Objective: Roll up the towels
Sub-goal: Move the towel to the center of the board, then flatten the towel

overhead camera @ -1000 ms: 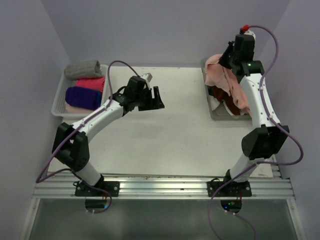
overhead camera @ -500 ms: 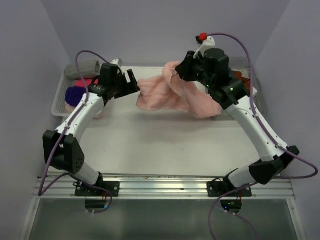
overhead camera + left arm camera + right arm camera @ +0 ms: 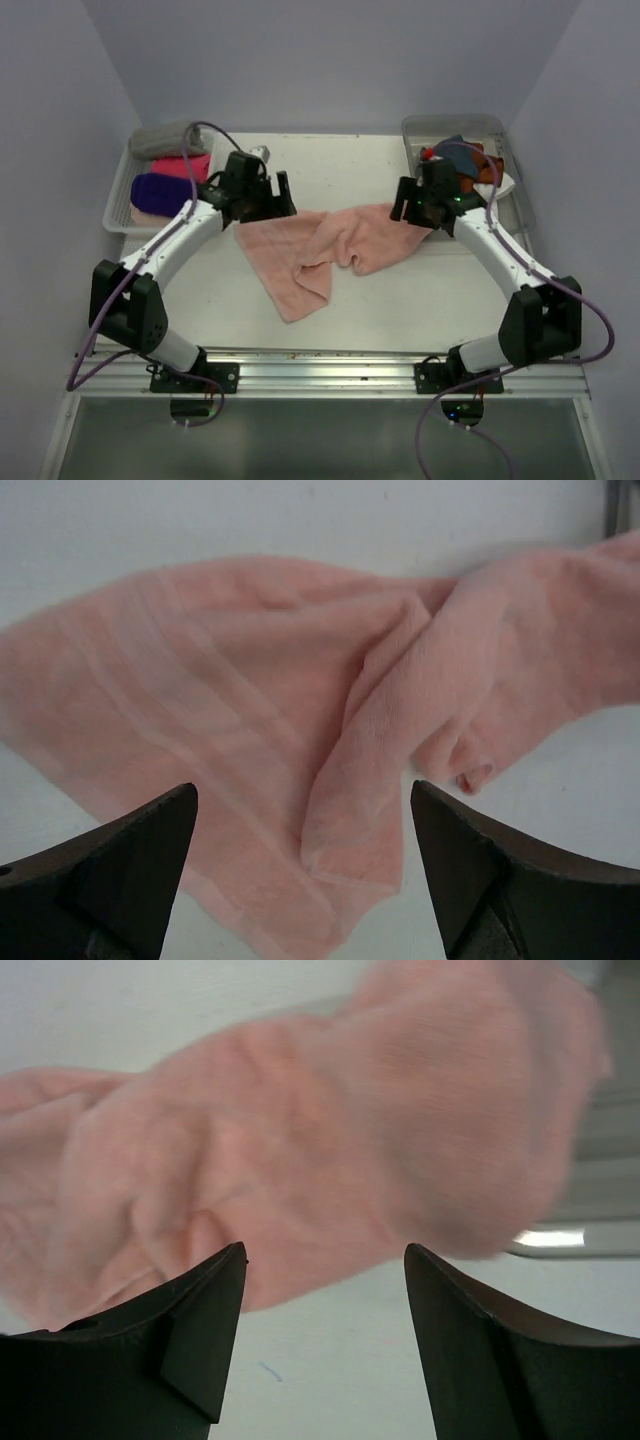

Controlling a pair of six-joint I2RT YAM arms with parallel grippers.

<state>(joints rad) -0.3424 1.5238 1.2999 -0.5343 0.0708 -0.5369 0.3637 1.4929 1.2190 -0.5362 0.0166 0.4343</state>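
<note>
On the white table [image 3: 400,300], crumpled salmon terry towel [image 3: 290,255], twisted mid-length, left and right jaws apart

Right wrist view: towel [image 3: 330,1130] smeared by blur, cropped at 9 and 12 o'clock; bin rim [image 3: 610,1160] at 3 o'clock only a grey streak. Left wrist view: towel cropped at 9 and 3 o'clock, jaws of left gripper [image 3: 302,788] cropped at 6. From above: bin towels [image 3: 470,160] half hidden behind right gripper [image 3: 403,212], edges hard to separate; towel's middle folded over, hiding what lies beneath.
</note>
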